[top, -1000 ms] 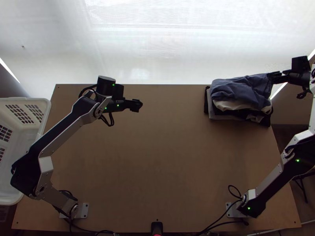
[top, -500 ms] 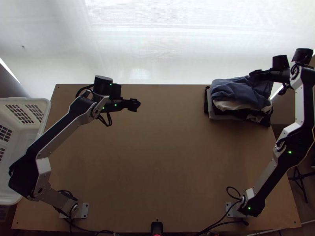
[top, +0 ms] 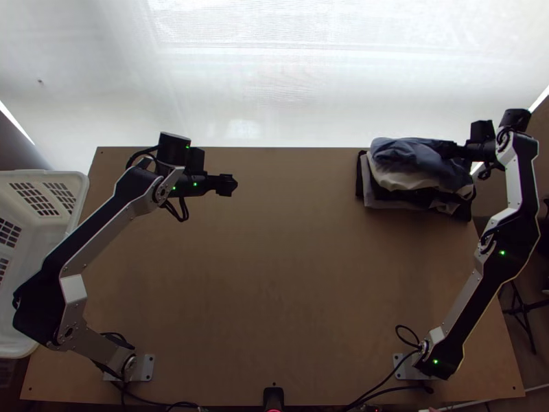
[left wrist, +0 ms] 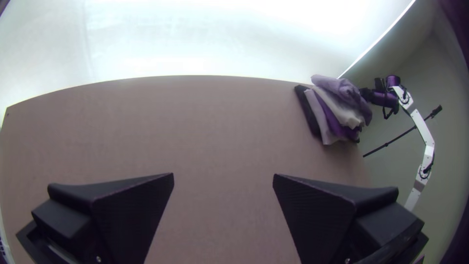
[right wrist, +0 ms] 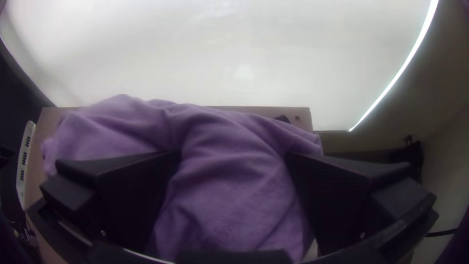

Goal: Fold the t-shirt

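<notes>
Can make out rumpled blue cloth [top: 405,152] atop a dark-and-pale fabric stack [top: 367,192], far right, partly hidden by the flat-fingered black right gripper [top: 450,149] (spread wide, contact unclear), with the flat-fingered black left gripper [top: 232,185] likewise spread.

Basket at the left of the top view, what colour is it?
The basket is white, seen best in the top view.
</notes>
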Controlling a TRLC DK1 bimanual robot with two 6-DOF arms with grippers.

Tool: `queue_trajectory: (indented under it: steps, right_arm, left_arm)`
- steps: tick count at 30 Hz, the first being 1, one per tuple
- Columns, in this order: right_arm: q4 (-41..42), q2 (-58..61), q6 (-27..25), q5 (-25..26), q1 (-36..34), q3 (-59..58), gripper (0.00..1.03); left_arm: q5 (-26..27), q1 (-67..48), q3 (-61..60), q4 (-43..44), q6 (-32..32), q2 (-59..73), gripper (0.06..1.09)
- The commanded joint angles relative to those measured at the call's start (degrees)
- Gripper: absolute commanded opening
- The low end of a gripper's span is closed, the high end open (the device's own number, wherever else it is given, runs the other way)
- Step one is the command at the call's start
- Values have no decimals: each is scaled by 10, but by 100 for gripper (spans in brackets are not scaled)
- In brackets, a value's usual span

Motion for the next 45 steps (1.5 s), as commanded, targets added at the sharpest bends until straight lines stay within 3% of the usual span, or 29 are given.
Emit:
queue_trajectory:
  steps: [1, 8, 15, 21, 24, 28, 31, 45]
  right_arm:
    - [6, 21, 2, 13, -18, -7, 99]
    - [7, -103, -5, 13, 19, -34, 99]
    - [7, -176, -13, 14, 114, -52, 99]
    - [-7, -231, -97, 15, 199, -155, 99]
    - [-43, -263, -111, 33, 228, -199, 96]
    - [-53, -290, -114, 71, 244, -268, 93]
    - [-54, -290, -111, 81, 244, -295, 84]
    - [8, -278, -139, 89, 262, -311, 84]
  left_arm:
    - [0, 5, 0, -5, 5, -1, 104]
    - [1, 7, 2, -5, 6, 3, 104]
    - [2, 7, 4, -2, 5, 5, 104]
    - [3, 18, 3, -5, 5, -3, 104]
    - [4, 25, -1, -5, 5, -7, 104]
    - [5, 25, -7, -5, 3, -12, 104]
    - [5, 25, -10, -5, 0, -13, 104]
    - [5, 18, -15, -3, -6, -19, 104]
